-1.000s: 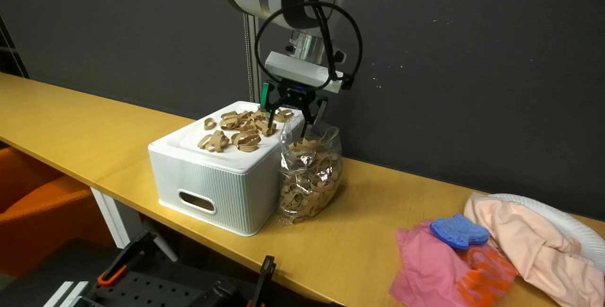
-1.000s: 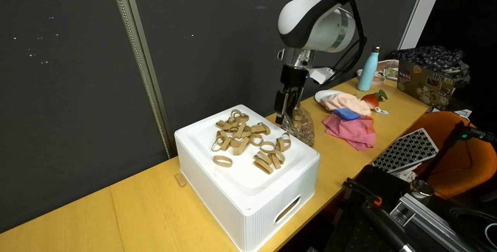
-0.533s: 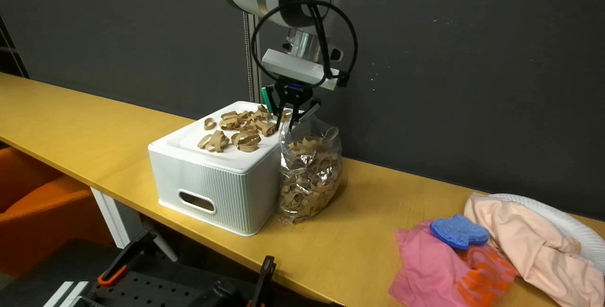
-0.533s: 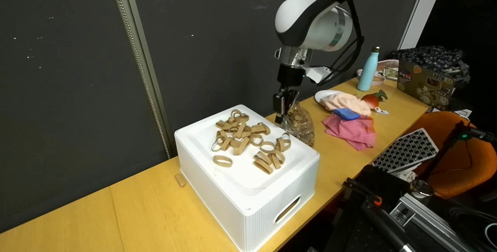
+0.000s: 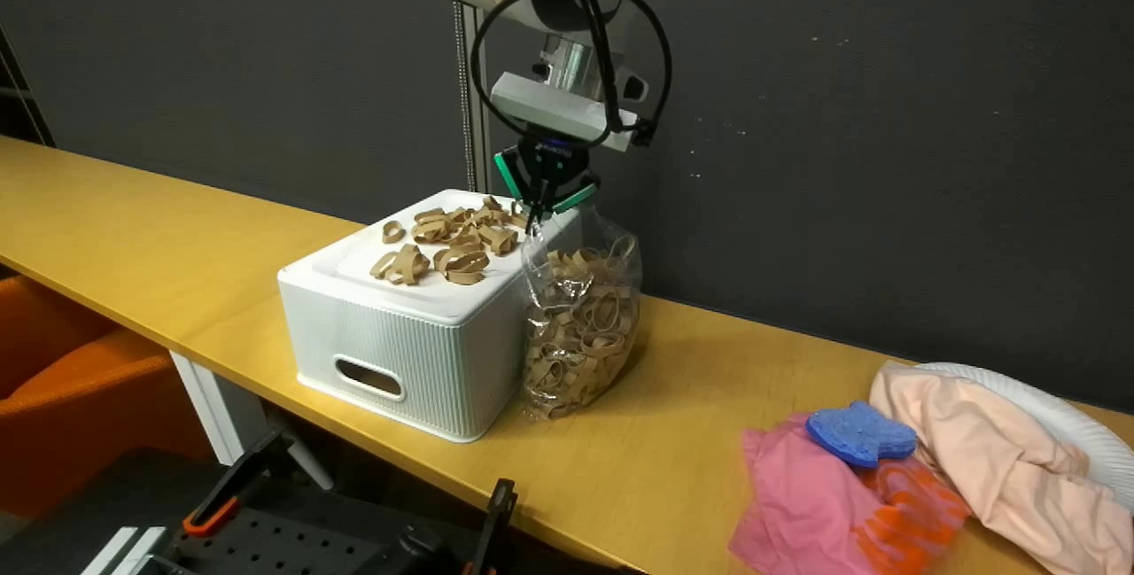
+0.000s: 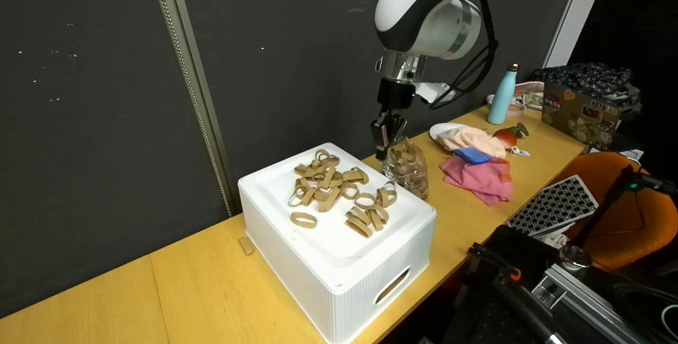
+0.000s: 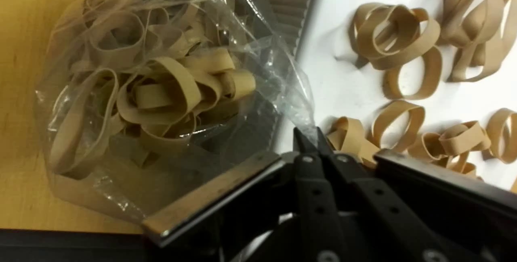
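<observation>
My gripper (image 7: pixel 310 137) is shut on the rim of a clear plastic bag (image 7: pixel 161 92); the pinched film runs up between the fingertips in the wrist view. Inside the bag lie many tan rubber bands. In both exterior views the bag (image 5: pixel 585 336) stands on the table against the side of a white ribbed box (image 5: pixel 434 371), and the gripper (image 5: pixel 533 222) is at its upper edge, close to the box top. Loose tan rubber bands (image 7: pixel 432 72) are scattered over the white box top (image 6: pixel 339 248). In an exterior view the fingers partly cover the bag (image 6: pixel 410 174).
A pink cloth (image 5: pixel 797 504), a blue sponge (image 5: pixel 861 433), a peach cloth (image 5: pixel 983 460) and a white plate (image 5: pixel 1072 420) lie farther along the table. A light-blue bottle (image 6: pixel 503 97) and a stickered box (image 6: pixel 580 116) stand beyond. A dark wall (image 5: pixel 842 159) runs behind. One band (image 6: pixel 246 245) lies beside the box.
The gripper's fingers have come together from wide apart and taken hold of the bag's rim. It has risen slightly, and the bag's upper edge is drawn toward the box.
</observation>
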Robot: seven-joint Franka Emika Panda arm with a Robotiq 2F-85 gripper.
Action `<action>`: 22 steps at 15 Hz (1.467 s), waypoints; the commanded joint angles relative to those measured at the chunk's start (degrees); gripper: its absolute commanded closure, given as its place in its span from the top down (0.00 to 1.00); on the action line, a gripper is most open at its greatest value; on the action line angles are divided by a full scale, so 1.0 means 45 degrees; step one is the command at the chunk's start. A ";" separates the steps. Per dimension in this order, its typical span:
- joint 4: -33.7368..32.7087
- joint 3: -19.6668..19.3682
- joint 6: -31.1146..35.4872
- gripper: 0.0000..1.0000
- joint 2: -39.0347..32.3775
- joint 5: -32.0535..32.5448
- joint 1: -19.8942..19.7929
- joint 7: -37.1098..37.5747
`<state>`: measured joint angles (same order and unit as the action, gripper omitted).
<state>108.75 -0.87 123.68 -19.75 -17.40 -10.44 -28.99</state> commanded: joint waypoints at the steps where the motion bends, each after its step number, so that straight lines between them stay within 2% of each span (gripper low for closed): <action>1: -0.0243 -0.0012 -0.0517 0.00 0.0446 0.0118 -0.0149 0.0224; 11: 0.0250 -0.0099 -0.0444 0.00 0.0872 0.0141 -0.0058 0.0248; 12: 0.0308 -0.0108 -0.0490 0.26 0.0885 0.0140 -0.0065 0.0272; 13: 0.0370 -0.0125 -0.0546 0.27 0.0937 0.0175 -0.0059 0.0335; 22: 0.0675 -0.1029 -0.1376 0.92 0.2453 0.3071 0.0208 0.3737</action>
<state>110.12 -3.39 119.98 -12.72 -8.15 -10.15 -16.76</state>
